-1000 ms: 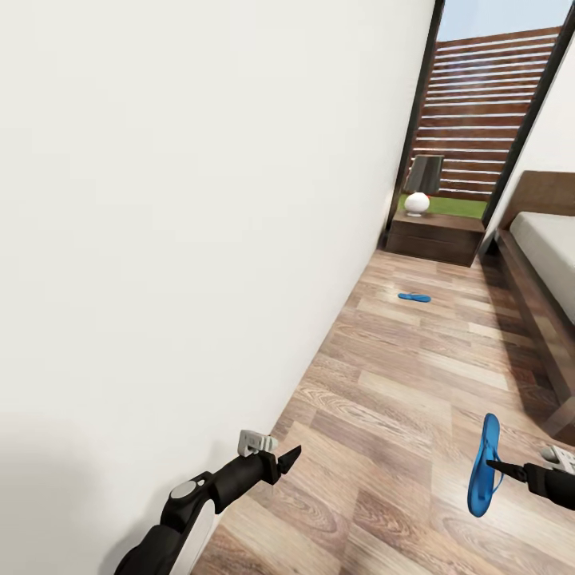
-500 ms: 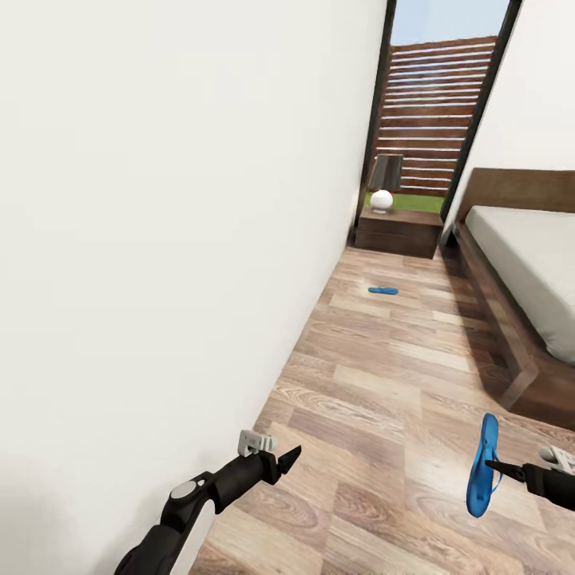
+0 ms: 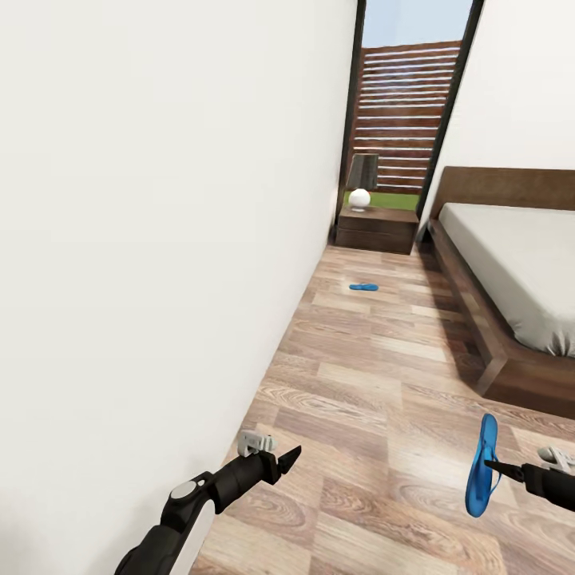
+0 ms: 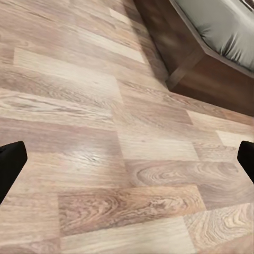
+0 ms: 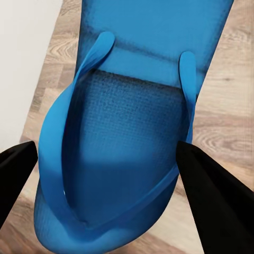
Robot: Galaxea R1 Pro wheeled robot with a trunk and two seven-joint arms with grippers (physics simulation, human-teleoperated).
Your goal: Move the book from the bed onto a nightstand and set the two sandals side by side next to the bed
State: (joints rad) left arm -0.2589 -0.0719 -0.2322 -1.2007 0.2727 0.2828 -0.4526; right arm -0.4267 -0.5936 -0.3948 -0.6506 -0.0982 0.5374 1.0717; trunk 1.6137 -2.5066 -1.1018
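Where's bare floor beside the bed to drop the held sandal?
Open planks run between the white wall and the bed, from the right tool holding a sandal up to the other sandal. Tighter by the nightstand.

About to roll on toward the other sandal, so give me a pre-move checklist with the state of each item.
1. Right gripper holding the blue sandal: ok, strap between the fingers.
2. Left gripper free: ok, open over bare floor.
3. Second sandal located: ok, flat on the floor before the nightstand.
4. Path between wall and bed: ok, nothing seen in the way.
5. Book found: cannot tell.
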